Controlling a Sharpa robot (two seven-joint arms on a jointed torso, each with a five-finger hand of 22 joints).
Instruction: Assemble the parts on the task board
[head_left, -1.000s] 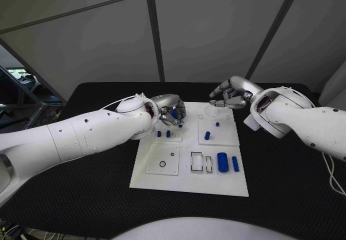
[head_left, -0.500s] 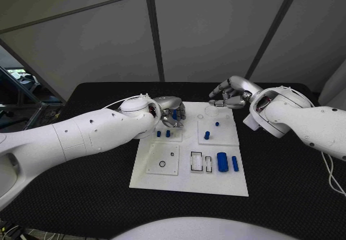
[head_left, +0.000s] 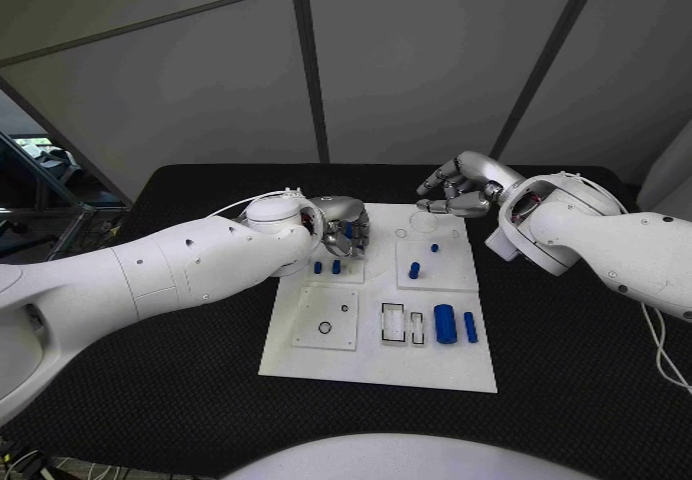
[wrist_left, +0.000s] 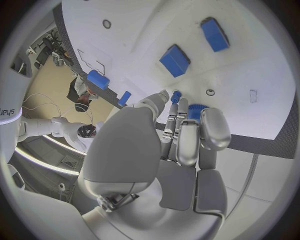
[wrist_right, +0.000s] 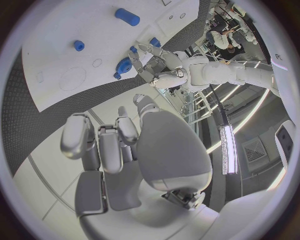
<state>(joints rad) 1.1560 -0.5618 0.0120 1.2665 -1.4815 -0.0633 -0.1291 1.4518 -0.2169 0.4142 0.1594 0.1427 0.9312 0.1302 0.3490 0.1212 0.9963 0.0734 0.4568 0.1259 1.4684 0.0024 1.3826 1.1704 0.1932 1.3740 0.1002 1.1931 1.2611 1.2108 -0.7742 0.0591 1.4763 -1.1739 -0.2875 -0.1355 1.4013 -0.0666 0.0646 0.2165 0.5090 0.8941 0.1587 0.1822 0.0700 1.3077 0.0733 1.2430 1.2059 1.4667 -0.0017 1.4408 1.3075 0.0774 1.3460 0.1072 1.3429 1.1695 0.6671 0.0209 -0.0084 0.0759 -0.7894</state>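
head view: task board (head_left: 378, 370) lies flat mid-table, long axis running away from the robot. left hand (head_left: 343, 226) sits over the board's far-left corner, fingers curled round a small blue part (head_left: 349, 229); part's axis can't tell here. two short blue pegs (head_left: 327, 267) stand upright just near side of that hand. another peg (head_left: 414, 270) upright on the far-right panel, tiny blue stud (head_left: 434, 247) beyond it. big blue cylinder (head_left: 446, 324) and thin blue bar (head_left: 470, 327) lie flat side by side, near-right, long axes along the board's length. right hand (head_left: 459, 189) hovers past the far-right edge, fingers bent inward, nothing in them.

left wrist view: fingers (wrist_left: 214, 129) close on the blue part (wrist_left: 196, 111), mostly hidden.

right wrist view: right hand (wrist_right: 119, 145) curled, holds nothing, off the board.
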